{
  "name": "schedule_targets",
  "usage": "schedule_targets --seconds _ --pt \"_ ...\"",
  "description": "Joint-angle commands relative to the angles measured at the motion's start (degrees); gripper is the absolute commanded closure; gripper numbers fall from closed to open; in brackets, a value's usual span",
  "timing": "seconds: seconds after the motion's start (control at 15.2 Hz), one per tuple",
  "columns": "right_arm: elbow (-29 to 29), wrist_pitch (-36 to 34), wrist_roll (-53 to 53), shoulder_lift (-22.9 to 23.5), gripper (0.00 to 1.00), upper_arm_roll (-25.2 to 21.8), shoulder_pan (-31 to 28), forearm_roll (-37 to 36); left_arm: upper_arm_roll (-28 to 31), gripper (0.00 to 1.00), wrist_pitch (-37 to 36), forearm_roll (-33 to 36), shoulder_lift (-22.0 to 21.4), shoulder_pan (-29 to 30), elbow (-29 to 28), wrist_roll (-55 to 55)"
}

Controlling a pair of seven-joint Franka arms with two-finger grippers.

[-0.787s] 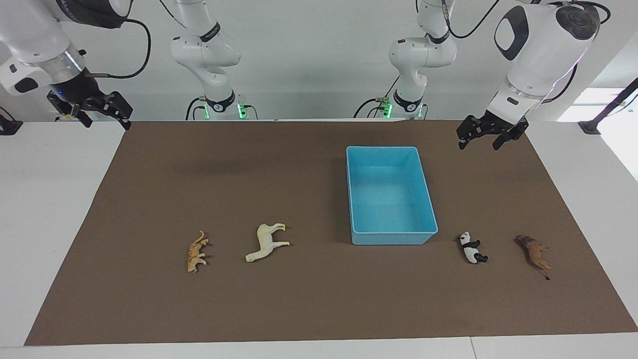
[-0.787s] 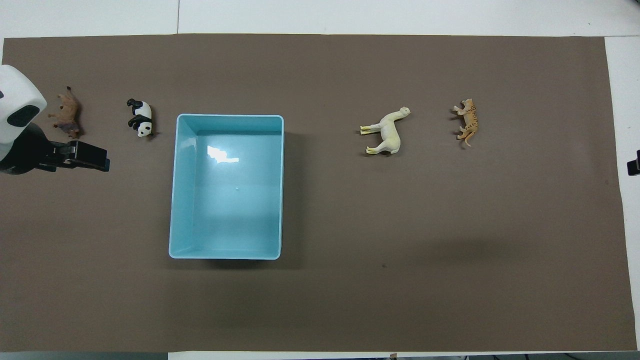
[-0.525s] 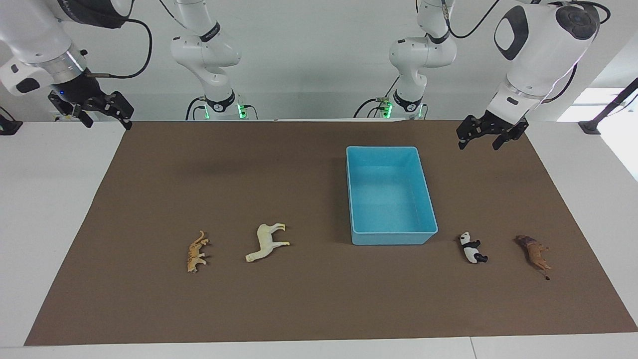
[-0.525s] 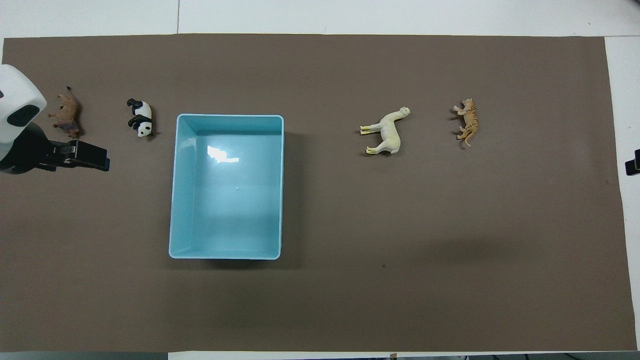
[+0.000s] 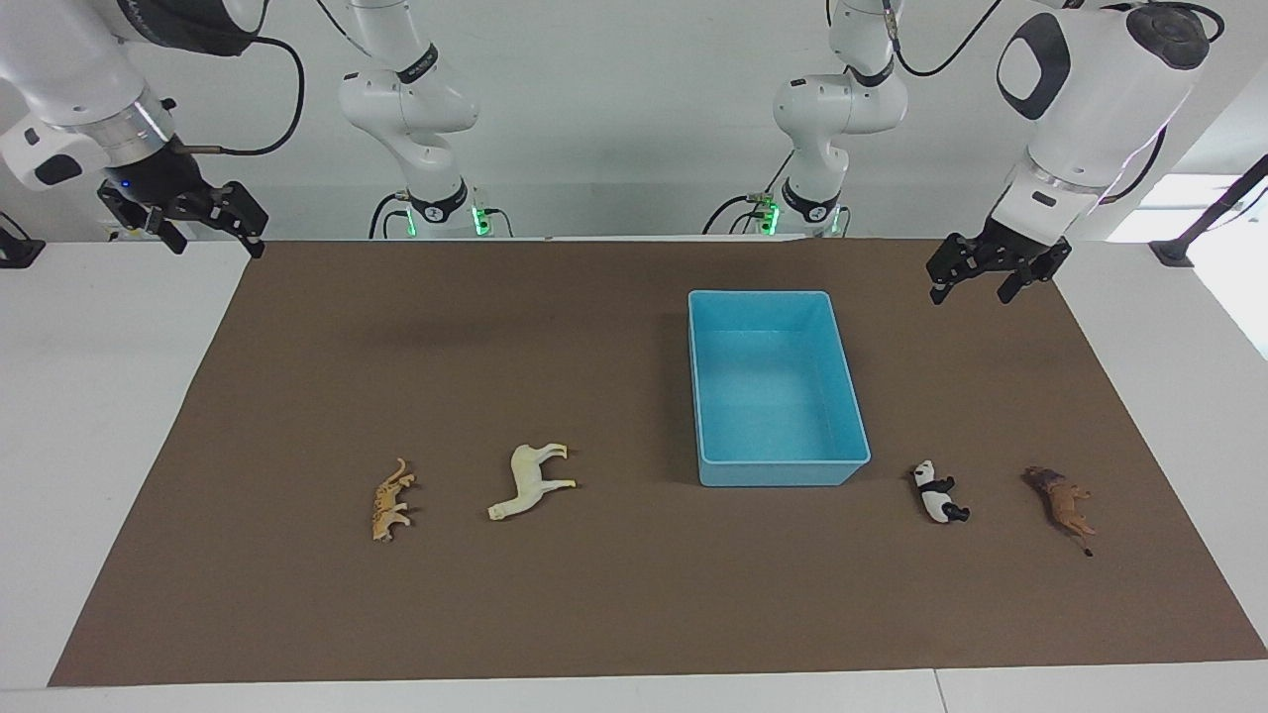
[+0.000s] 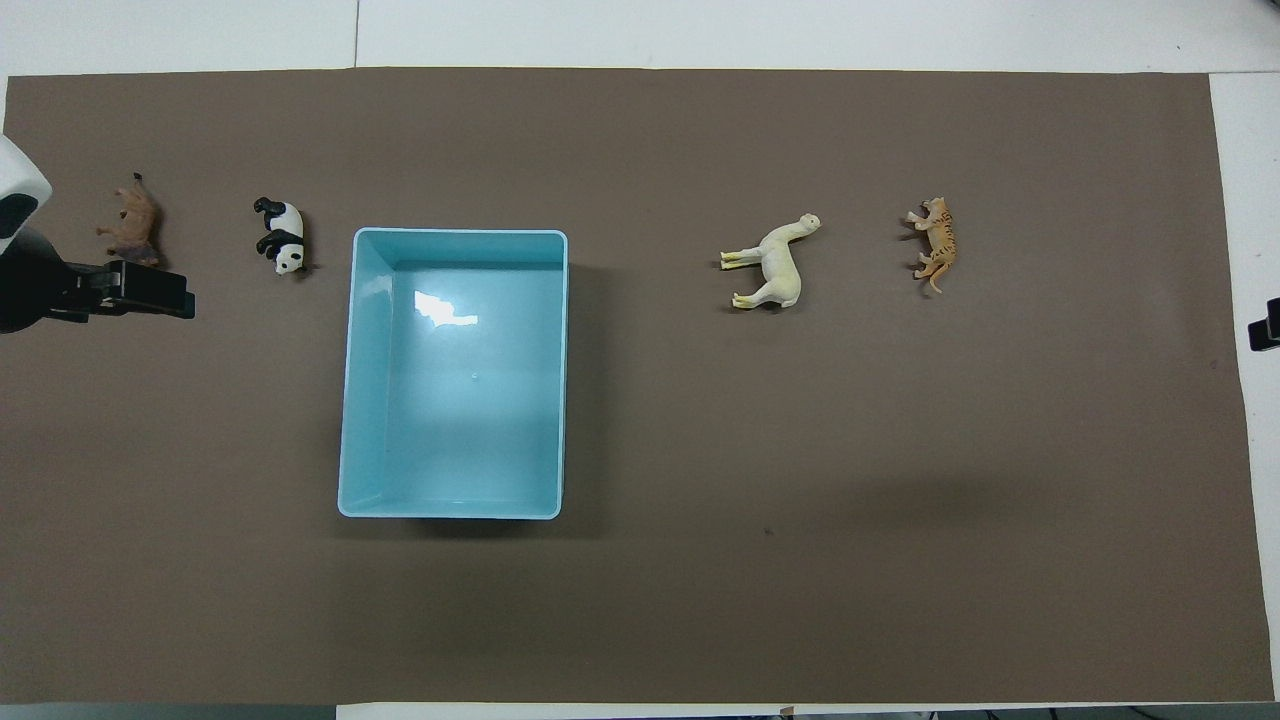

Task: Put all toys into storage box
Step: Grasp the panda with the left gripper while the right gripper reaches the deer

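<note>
A: Storage box (image 6: 372, 400), light blue rectangular plastic bin with low walls: nothing in it. It sits on the brown-covered table (image 6: 700, 560) toward the left arm's end. Task not begun as far as contents go.

B: Toys, all four, lie on their sides on the table, each farther from the robots than the box's middle. In the overhead view, the small black-and-white plastic panda (image 6: 281, 235) is at about 10 o'clock from the box centre, just off its corner; the brown plastic lion (image 6: 134, 223) farther out at 10 o'clock.

A: And toward the right arm's end: the cream-white horse-like figurine (image 6: 772, 264) at roughly 2 o'clock from the box, the tan spotted cat figurine (image 6: 933, 242) well apart from the box, same bearing.

B: Left end effector (image 5: 996, 275): raised, fingers spread, holding nothing, over the table's edge at the left arm's end. My guess, the lion or panda goes first.

A: Right end effector (image 5: 188, 218): raised over the table edge at its own end, fingers spread, carrying nothing, waiting. Four placements left.
</note>
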Motion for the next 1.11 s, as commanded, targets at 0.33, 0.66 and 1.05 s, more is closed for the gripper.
schedule_targets --seconds 0.33,0.66,1.05 --pt "-11.14 14.27 0.72 -0.29 0.00 0.43 5.38 0.20 -0.32 0.00 21.18 3.95 9.95 0.91 -0.86 0.61" --pt "-11.68 27.36 0.29 10.24 0.00 0.61 8.19 1.34 -0.32 0.00 36.40 4.13 21.29 2.67 -0.77 1.04" --pt "-6.43 34.42 -9.73 21.74 0.00 0.61 8.37 8.55 -0.41 0.00 43.71 3.42 28.25 2.67 -1.56 0.43"
